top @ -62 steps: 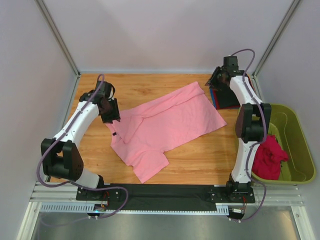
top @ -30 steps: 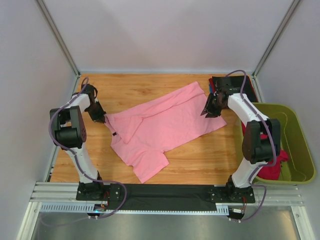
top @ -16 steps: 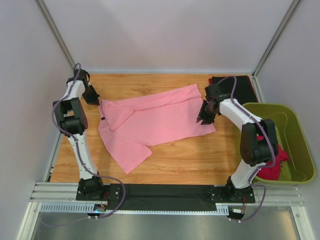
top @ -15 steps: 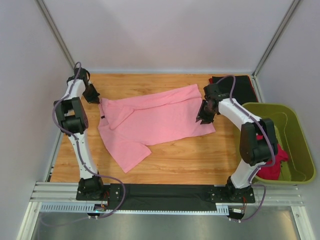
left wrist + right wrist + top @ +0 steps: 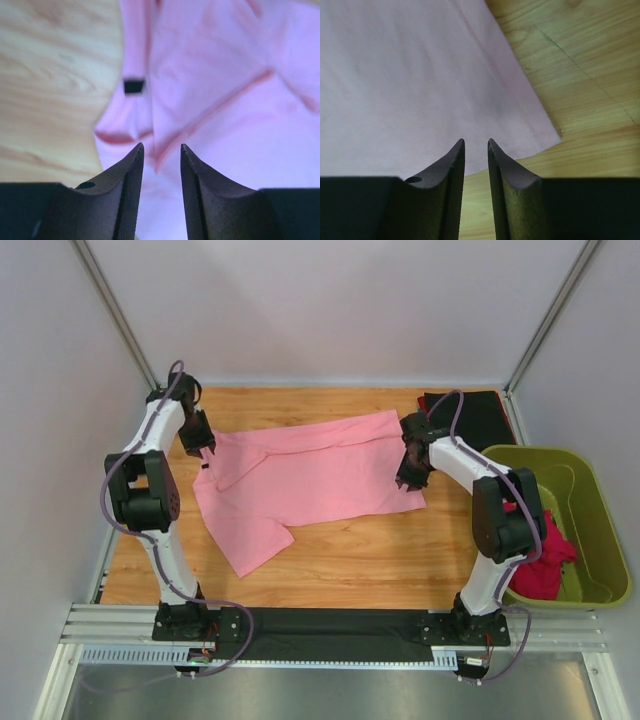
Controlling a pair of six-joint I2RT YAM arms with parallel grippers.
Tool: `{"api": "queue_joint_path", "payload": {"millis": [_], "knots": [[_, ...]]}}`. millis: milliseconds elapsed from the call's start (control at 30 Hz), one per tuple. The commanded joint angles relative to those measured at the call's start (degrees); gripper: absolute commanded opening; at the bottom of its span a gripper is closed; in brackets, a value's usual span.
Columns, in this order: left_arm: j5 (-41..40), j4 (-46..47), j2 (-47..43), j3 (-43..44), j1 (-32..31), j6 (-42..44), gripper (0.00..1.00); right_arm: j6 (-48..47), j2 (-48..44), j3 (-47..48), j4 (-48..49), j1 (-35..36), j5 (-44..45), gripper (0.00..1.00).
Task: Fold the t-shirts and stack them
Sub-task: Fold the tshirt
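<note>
Seen from above, the pink t-shirt (image 5: pixel 310 480) lies spread on the wooden table (image 5: pixel 380 560). The left gripper (image 5: pixel 203 445) is at its collar end, the right gripper (image 5: pixel 410 475) at its hem corner, with bare wood nearer the bases.

Left wrist: fingers (image 5: pixel 125 200) narrowly parted, empty, over cloth near a black tag (image 5: pixel 134 86); no writing is legible.

Right wrist: fingers (image 5: pixel 445 190) slightly apart above the hem corner, holding nothing.
</note>
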Motion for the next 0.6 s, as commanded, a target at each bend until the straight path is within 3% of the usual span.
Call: {"api": "queue_joint_path", "payload": {"millis": [0, 167, 367, 567], "knots": [[-6.50, -3.32, -9.47, -6.99, -4.49, -1.40, 0.42, 0.22, -0.34, -2.36, -0.55, -0.45, 4.85, 0.26], [-5.03, -1.23, -18.79, -20.59, -4.77, -6.32, 0.41, 0.40, 0.54, -4.56, 2.00, -1.77, 4.59, 0.24], [9.21, 6.86, -25.04, -37.65, -6.26, -13.17, 0.37, 0.23, 2.12, -6.50, 4.20, -3.35, 5.03, 0.24], [4.49, 2.49, -21.54, -41.64, -6.44, -16.87, 0.37, 1.02, 1.51, -10.45, 5.17, -3.35, 5.29, 0.23]]}}
